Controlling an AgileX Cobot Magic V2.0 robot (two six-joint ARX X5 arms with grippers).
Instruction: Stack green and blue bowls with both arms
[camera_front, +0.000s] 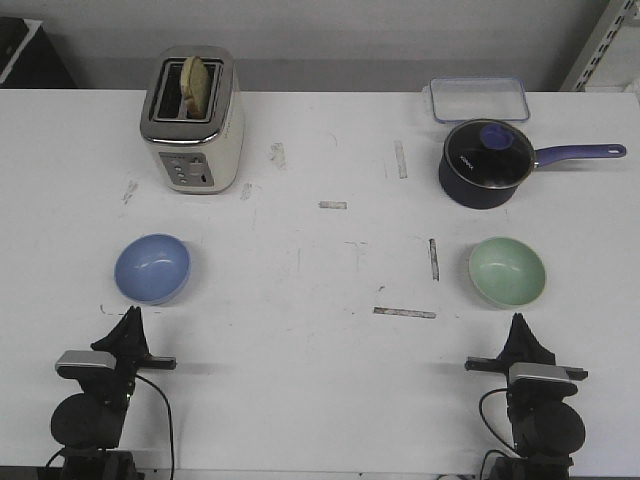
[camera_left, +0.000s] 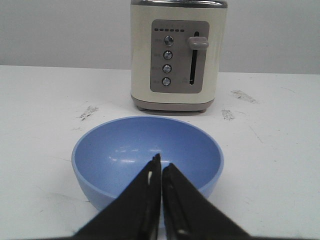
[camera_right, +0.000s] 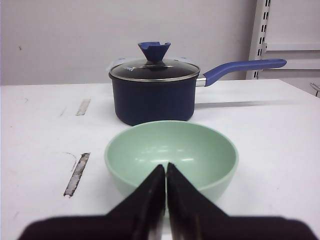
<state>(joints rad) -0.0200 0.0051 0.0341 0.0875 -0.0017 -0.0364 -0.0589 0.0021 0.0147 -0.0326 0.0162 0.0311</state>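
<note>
The blue bowl stands upright on the white table at the left; it fills the left wrist view. The green bowl stands upright at the right and shows in the right wrist view. My left gripper is shut and empty, a little nearer to me than the blue bowl; it also shows in the left wrist view. My right gripper is shut and empty, just short of the green bowl; it also shows in the right wrist view. The two bowls are far apart.
A cream toaster with bread in it stands at the back left. A dark navy saucepan with a glass lid and a blue handle stands at the back right, behind the green bowl. A clear plastic container lies behind the saucepan.
</note>
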